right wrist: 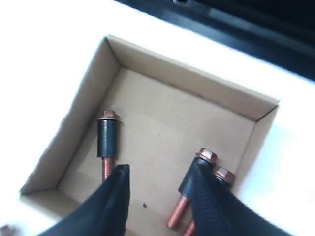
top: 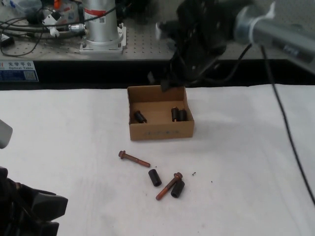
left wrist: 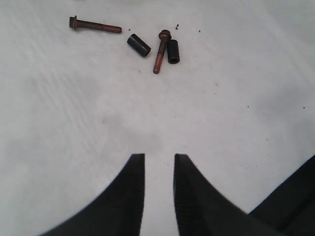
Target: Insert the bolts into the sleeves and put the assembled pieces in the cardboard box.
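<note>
- My left gripper [left wrist: 158, 157] hangs high over the near left corner of the white surface [top: 74, 123]. Its fingers stand a narrow gap apart with nothing between them.
- My right gripper [right wrist: 160, 167] is above the cardboard box [right wrist: 88, 93], toward its far wall. The fingers are parted wider than the left pair and hold nothing.
- The cardboard box sits open-topped near the far edge of the surface, about midway between the side edges.
- Inside it, one assembled piece [right wrist: 107, 140] lies beside the left wall, black sleeve up against the copper bolt head.
- A pair of assembled pieces [top: 178, 114] lies side by side near the right wall. In the right wrist view one of my fingers covers part of them.
- On the surface between the box and the near edge, the first loose bolt [left wrist: 95, 25] lies flat, apart from the rest.
- The first sleeve [left wrist: 139, 44] lies on its side between the two bolts, touching neither.
- The second loose bolt [left wrist: 161, 50] lies just beside the second sleeve [left wrist: 173, 51], its head level with the sleeve's far end. I cannot tell whether they touch.
</note>
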{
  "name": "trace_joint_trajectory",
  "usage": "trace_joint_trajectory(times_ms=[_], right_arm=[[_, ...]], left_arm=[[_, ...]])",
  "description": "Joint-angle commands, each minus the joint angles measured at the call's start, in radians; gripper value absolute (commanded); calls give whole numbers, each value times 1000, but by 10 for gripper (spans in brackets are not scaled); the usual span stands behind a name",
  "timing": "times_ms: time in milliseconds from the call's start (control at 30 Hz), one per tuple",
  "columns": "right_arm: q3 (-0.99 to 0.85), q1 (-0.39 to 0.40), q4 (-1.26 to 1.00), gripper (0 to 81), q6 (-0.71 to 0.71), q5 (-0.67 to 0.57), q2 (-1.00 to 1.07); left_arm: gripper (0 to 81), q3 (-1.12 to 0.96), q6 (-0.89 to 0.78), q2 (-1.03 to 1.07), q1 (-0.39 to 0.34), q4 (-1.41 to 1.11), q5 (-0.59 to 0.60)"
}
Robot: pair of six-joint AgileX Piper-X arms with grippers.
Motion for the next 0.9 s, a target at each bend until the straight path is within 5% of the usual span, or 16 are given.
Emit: trace_joint_trajectory(times_ms=[0, 433, 867], right_arm=[[-7, 8, 75, 304, -42, -15, -34], [-7, 185, 39, 304, -250, -56, -10], [31, 201, 83, 304, -252, -35, 89]], left_arm=[[158, -1, 3, -5, 3, 1, 1], [158, -1, 10, -5, 3, 1, 1], [158, -1, 10, -5, 3, 1, 1]])
